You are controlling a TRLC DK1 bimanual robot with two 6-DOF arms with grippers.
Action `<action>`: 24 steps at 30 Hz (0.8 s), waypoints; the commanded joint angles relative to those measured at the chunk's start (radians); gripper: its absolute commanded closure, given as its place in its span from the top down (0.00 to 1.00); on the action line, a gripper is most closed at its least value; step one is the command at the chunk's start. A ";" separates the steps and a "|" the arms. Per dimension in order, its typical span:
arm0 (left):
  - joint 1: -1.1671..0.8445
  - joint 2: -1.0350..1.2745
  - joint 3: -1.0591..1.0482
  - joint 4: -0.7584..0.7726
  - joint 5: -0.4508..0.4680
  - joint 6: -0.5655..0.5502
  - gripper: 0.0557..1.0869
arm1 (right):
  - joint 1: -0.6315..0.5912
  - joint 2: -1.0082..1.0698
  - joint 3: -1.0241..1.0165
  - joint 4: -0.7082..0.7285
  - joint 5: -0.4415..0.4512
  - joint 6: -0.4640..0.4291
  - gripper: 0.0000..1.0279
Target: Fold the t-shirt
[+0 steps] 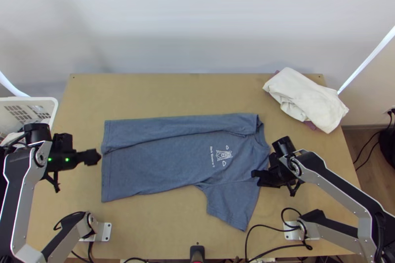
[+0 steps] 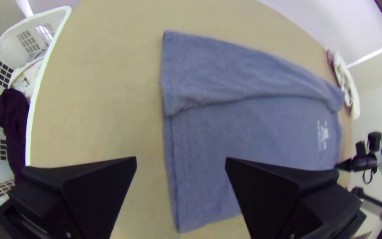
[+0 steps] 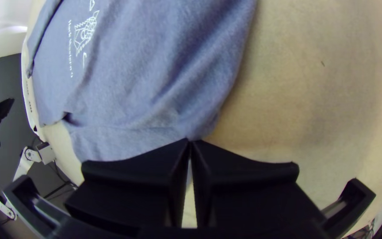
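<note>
In the top view my left gripper is over the table just left of the t-shirt's hem; in the left wrist view my left gripper stands open with nothing between its fingers. The blue-grey t-shirt lies flat, its far side folded inward in a long strip and its near sleeve spread toward the near edge. At its right end, by the near shoulder, is my right gripper. The right wrist view has my right gripper shut on the t-shirt's edge, with creases running from the fingertips.
A folded white cloth lies at the table's far right corner. The white basket with clothes in it stands beyond the left edge. Bare table stretches behind the t-shirt. Black cables lie at the near edge.
</note>
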 commanded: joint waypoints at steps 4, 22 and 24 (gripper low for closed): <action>0.024 0.037 -0.046 -0.125 -0.064 0.337 0.95 | 0.017 -0.012 -0.029 0.009 0.007 -0.017 0.03; -0.232 0.150 -0.235 -0.152 -0.176 0.351 0.81 | 0.015 -0.035 -0.023 0.015 0.010 -0.010 0.03; -0.247 0.176 -0.239 -0.129 -0.175 0.333 0.78 | 0.017 -0.030 -0.021 0.016 0.010 -0.014 0.03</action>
